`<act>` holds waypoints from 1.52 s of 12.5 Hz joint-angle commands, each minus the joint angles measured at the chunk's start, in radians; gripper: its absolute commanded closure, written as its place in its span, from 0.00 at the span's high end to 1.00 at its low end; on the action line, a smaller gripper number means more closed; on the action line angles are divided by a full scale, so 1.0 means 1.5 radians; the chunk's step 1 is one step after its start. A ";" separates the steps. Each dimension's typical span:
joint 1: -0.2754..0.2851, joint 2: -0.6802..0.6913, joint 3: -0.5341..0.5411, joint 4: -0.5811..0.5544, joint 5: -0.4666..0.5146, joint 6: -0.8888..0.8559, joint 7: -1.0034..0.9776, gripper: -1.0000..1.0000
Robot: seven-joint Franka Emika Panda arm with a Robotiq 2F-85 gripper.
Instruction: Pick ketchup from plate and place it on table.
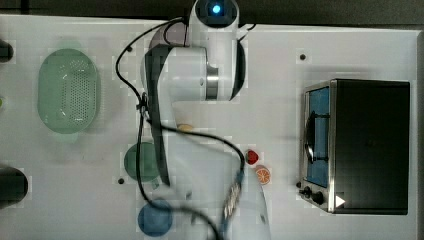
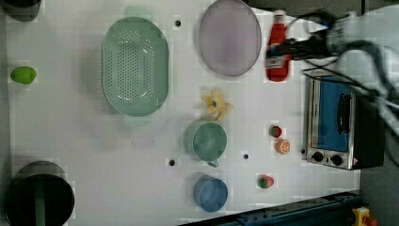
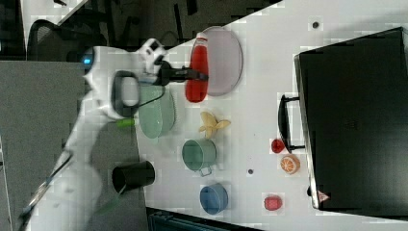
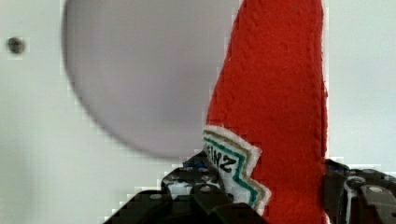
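Red felt ketchup (image 4: 275,98) hung clamped in the pincer (image 4: 261,196) beside the plate (image 2: 229,37). Held low on a soft body, it could flop, slip out early, or land back on the plate rather than the tabletop (image 2: 70,132).

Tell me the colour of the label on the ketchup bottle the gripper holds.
White with dark lettering and a green-and-tan border, on the red ketchup; clearest in the wrist view.

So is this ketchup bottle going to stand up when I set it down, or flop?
Probably flop. The ketchup looks like stitched felt, so likely soft and light. The gripper squeezes it without visible slipping. It is tall and narrow, so I'd lay it flat on the table.
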 commanded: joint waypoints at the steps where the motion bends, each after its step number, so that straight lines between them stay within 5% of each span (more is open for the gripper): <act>1: -0.034 -0.130 -0.013 -0.011 0.009 -0.101 0.025 0.58; 6: -0.035 -0.257 -0.039 -0.200 0.008 -0.093 0.094 0.58; 12: -0.034 -0.287 -0.043 -0.449 0.009 0.188 0.097 0.58; 19: -0.032 -0.168 -0.040 -0.497 0.009 0.330 0.098 0.58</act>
